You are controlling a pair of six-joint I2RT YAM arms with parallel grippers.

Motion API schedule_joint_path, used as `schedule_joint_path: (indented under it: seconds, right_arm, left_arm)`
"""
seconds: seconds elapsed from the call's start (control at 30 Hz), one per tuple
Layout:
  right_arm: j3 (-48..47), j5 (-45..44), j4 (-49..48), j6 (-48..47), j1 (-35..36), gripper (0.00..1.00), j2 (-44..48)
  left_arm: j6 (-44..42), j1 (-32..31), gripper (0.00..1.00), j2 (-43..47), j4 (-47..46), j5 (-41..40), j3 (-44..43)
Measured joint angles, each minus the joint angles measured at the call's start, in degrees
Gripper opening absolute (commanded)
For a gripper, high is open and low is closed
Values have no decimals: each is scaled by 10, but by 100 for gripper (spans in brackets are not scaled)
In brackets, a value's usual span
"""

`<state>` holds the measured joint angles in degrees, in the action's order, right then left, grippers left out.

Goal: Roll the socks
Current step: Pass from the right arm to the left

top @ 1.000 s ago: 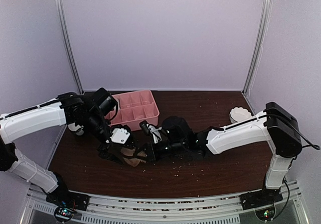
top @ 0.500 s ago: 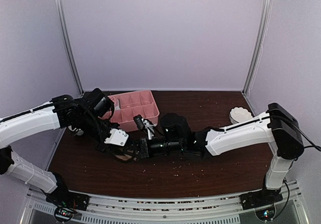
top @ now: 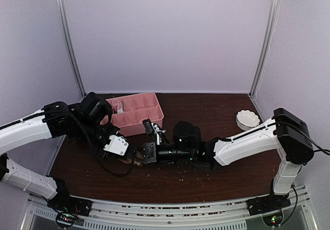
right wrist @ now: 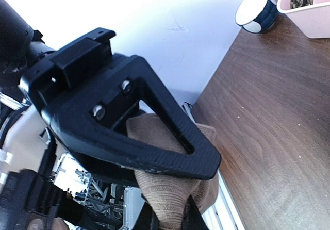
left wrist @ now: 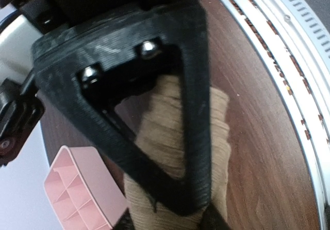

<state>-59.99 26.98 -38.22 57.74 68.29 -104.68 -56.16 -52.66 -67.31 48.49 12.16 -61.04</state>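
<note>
A tan-beige sock is bunched into a thick ribbed wad well above the dark wooden table. My left gripper is shut on it, its black fingers pressed into the fabric. From the opposite side my right gripper is also shut on the same sock, which bulges out below its fingers. In the top view both grippers meet left of centre, the left gripper and the right gripper nearly tip to tip, with only a sliver of sock showing between them.
A pink divided tray stands just behind the grippers, its corner close to the left wrist. A white scalloped bowl sits at the far right. A small blue-and-white cup stands beside the tray. Crumbs speckle the table.
My left gripper has closed onto the tan sock and drawn back to the left. The right arm has stretched further left and rolled its wrist, still holding the sock.
</note>
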Motion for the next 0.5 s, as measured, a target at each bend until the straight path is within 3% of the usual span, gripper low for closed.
schedule_joint_path:
  seconds: [0.1, 0.2, 0.5]
  right_arm:
    - [16, -3, -43, 26, 2, 0, 0]
    - [24, -11, -70, 48, 1, 0, 0]
    - [34, -20, -163, 118, 1, 0, -17]
  left_arm:
    - [-6, -23, 13, 18, -13, -46, 6]
    - [-18, -33, 20, 21, -27, -78, 6]
    - [-68, -63, 29, 45, -50, -150, 10]
